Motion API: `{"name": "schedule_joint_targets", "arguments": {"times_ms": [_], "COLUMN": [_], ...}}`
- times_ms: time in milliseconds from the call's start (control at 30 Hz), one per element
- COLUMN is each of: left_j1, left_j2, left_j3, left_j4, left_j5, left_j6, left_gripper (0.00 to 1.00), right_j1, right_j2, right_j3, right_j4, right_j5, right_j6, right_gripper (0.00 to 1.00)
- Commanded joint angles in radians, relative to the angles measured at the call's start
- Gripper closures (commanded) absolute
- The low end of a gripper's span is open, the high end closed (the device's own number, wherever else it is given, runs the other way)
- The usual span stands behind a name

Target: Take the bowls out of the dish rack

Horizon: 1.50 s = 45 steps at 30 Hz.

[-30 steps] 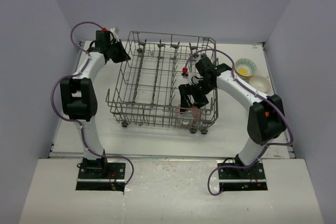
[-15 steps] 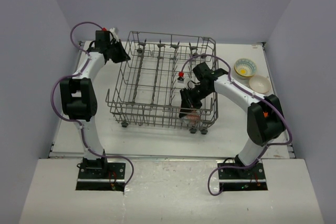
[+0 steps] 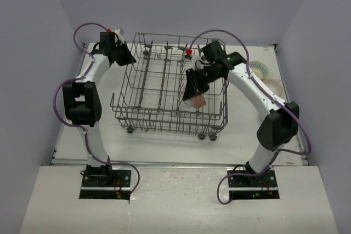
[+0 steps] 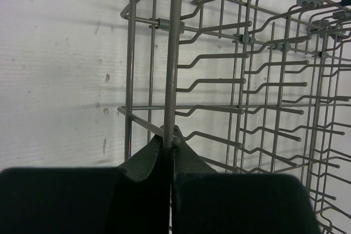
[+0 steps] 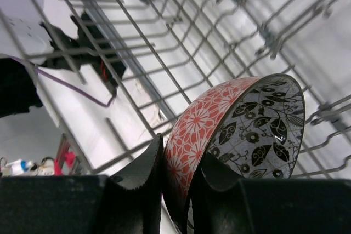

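Observation:
The dish rack [image 3: 124,88], a big grey wire basket, stands mid-table. My right gripper [image 3: 194,95] is shut on the rim of a bowl [image 3: 197,101] and holds it tilted above the rack's right side. In the right wrist view this bowl [image 5: 241,119] is red-pink floral outside with black leaves on white inside, and the right gripper [image 5: 184,153] pinches its wall. My left gripper [image 3: 129,58] is at the rack's far left corner. In the left wrist view the left gripper [image 4: 170,142] is shut on an upright wire of the dish rack [image 4: 176,53].
Two bowls sit on the table right of the rack: one with a yellow centre [image 3: 256,70] and a whitish one [image 3: 272,87] beside it. The rack's upright tines [image 4: 258,86] fill its floor. Grey walls close in the table on three sides.
My right gripper has shut on the patterned bowl and lifted it from the rack's near right corner, up and toward the far side. The left arm has not moved.

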Motion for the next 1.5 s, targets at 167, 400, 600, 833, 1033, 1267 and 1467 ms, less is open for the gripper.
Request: {"name": "schedule_joint_targets", "arguments": {"times_ms": [167, 400, 600, 833, 1033, 1267, 1467], "left_j1": [0.036, 0.036, 0.034, 0.033, 0.033, 0.033, 0.033], "left_j2": [0.078, 0.084, 0.093, 0.098, 0.087, 0.063, 0.052], "left_j3": [-0.053, -0.053, -0.059, -0.071, -0.084, -0.088, -0.091], "left_j4": [-0.149, -0.148, -0.142, -0.132, -0.128, -0.134, -0.140], "left_j5": [-0.154, -0.146, -0.131, -0.122, -0.110, -0.094, -0.093], "left_j6": [-0.023, -0.023, -0.031, -0.032, -0.031, -0.031, -0.032], "left_gripper": [1.00, 1.00, 1.00, 1.00, 1.00, 1.00, 1.00], "right_j1": [-0.038, -0.140, -0.278, -0.393, -0.395, -0.414, -0.439], "right_j2": [0.101, 0.075, -0.014, 0.051, 0.166, 0.349, 0.502], "right_j3": [0.521, 0.571, 0.369, 0.299, 0.305, 0.472, 0.611], "right_j4": [-0.129, -0.155, -0.111, -0.005, 0.167, 0.231, 0.222], "right_j5": [0.331, 0.877, 1.130, 1.144, 1.195, 1.251, 1.281], "right_j6": [0.068, 0.226, 0.299, 0.227, 0.167, 0.108, 0.062], "right_gripper": [1.00, 1.00, 1.00, 1.00, 1.00, 1.00, 1.00]}}
